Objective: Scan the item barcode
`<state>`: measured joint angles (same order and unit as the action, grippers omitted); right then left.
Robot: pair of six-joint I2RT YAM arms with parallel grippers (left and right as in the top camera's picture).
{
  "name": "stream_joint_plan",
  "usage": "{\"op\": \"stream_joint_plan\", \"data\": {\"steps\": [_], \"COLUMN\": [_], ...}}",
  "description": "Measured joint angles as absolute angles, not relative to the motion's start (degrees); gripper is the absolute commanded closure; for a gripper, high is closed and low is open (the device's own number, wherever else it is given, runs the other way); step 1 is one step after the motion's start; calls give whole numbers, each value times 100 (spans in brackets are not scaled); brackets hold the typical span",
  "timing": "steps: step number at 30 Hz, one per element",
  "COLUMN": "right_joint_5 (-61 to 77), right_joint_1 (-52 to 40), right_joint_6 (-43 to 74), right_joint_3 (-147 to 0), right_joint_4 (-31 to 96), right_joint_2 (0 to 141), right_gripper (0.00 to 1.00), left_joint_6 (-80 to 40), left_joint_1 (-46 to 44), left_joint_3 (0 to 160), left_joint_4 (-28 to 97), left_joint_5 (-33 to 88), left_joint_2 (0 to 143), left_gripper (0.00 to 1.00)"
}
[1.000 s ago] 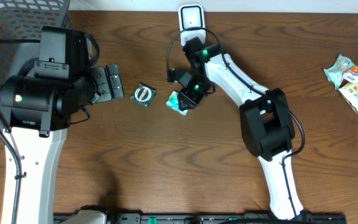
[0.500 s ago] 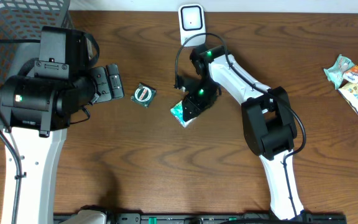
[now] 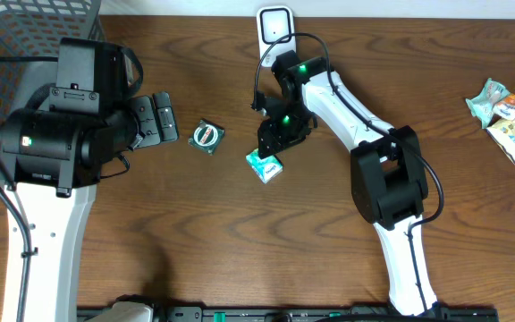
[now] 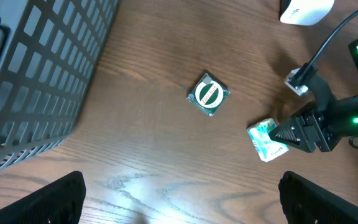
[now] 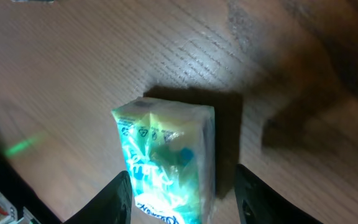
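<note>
Overhead, the right arm (image 3: 347, 112) reaches from the front edge toward the centre of the tabletop (image 3: 240, 241), wrist bent downward just in front of the white scanner (image 3: 274, 25). The right fingers (image 5: 118, 198) stand half apart, pointing down at a green packet (image 3: 264, 165) lying on the wood. Its near end sits between them, close against one, with a shadowed gap beside the other; whether they pinch it cannot be told. The left arm (image 3: 52, 143) rests beside the basket (image 3: 25, 36), left fingers (image 4: 51, 199) spread wide, holding nothing.
</note>
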<state>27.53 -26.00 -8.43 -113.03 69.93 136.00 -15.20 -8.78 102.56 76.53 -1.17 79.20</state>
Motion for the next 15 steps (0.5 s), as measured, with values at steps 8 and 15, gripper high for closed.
{"op": "stream_joint_plan", "data": {"steps": [8, 15], "right_joint_5": [2781, 2936], "right_joint_1": [-2650, -2644], "right_joint_6": [-781, -642], "right_joint_3": [-10809, -10643], "right_joint_4": [6744, 6611], "right_joint_2": [13600, 13544], "right_gripper": [62, 99], "left_joint_6": [-1520, -1520], "left_joint_1": [-878, -878], "left_joint_3": [10256, 10256], "left_joint_4": [7653, 7655], "left_joint_5": [-117, -117], "left_joint_2": [7920, 7920], "left_gripper": [2, 2]}}
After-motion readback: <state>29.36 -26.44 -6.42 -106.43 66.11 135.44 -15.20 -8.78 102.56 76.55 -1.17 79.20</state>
